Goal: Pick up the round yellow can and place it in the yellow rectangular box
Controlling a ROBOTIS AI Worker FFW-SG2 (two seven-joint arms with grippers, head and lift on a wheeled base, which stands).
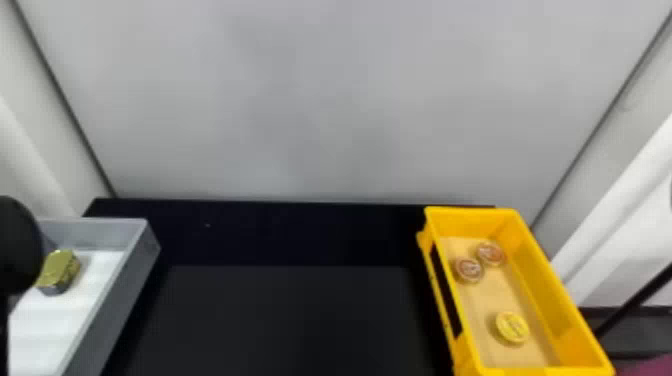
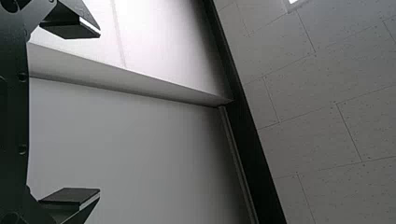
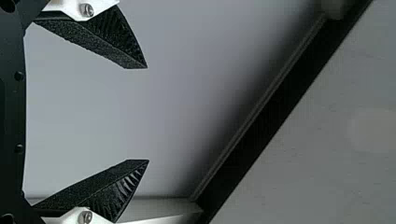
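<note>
The round yellow can (image 1: 512,327) lies inside the yellow rectangular box (image 1: 565,310), toward its near end, in the head view at right. It touches no gripper. At the left edge there, a black rounded part, apparently of my left arm (image 1: 19,245), overlaps the grey tray. In the left wrist view my left gripper (image 2: 100,112) is spread wide, with nothing between its fingers and wall and ceiling behind. The right gripper (image 3: 148,114) likewise stands open and holds nothing, seen in the right wrist view against a pale wall.
Two round cans with reddish-brown tops (image 1: 468,270) sit farther back in the yellow box. A grey tray (image 1: 120,300) with a white bottom stands on the left of the black table (image 1: 290,315), holding a gold-topped angular can (image 1: 59,270). A grey wall rises behind the table.
</note>
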